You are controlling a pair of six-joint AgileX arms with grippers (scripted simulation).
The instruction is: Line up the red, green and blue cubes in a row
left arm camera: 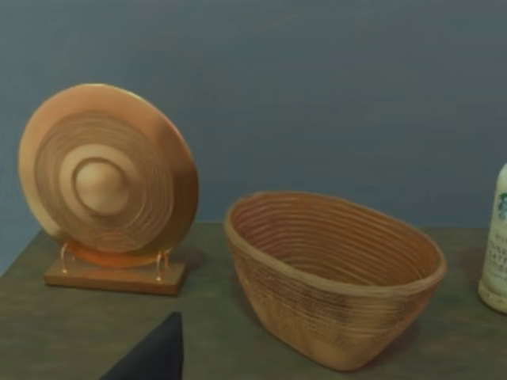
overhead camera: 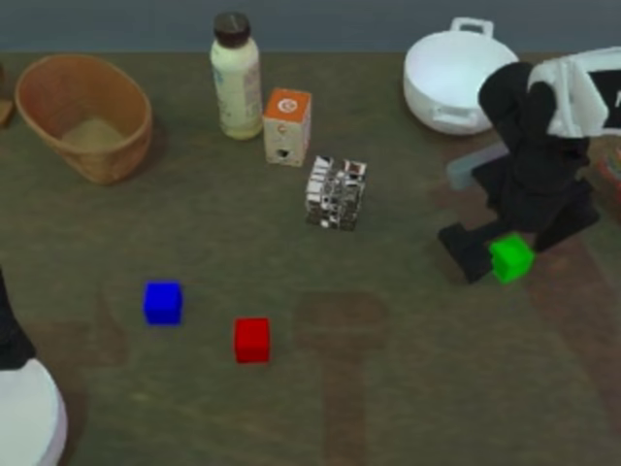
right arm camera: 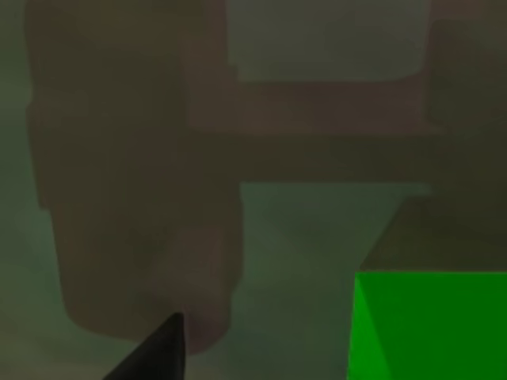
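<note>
The green cube (overhead camera: 510,258) rests on the table at the right, between the open fingers of my right gripper (overhead camera: 512,250), which reaches down over it. In the right wrist view the green cube (right arm camera: 428,326) fills the lower corner, with a wide gap to the one dark fingertip (right arm camera: 162,348) that shows; the other finger is hidden. The blue cube (overhead camera: 162,302) and the red cube (overhead camera: 252,340) stand apart at the front left. My left gripper (overhead camera: 10,335) is parked at the table's left edge, open and holding nothing.
A mirrored silver cube (overhead camera: 336,193) sits mid-table, with a white box with an orange top (overhead camera: 287,126) and a bottle (overhead camera: 236,78) behind it. A wicker basket (overhead camera: 85,115) stands at the back left, a white pot (overhead camera: 454,83) at the back right.
</note>
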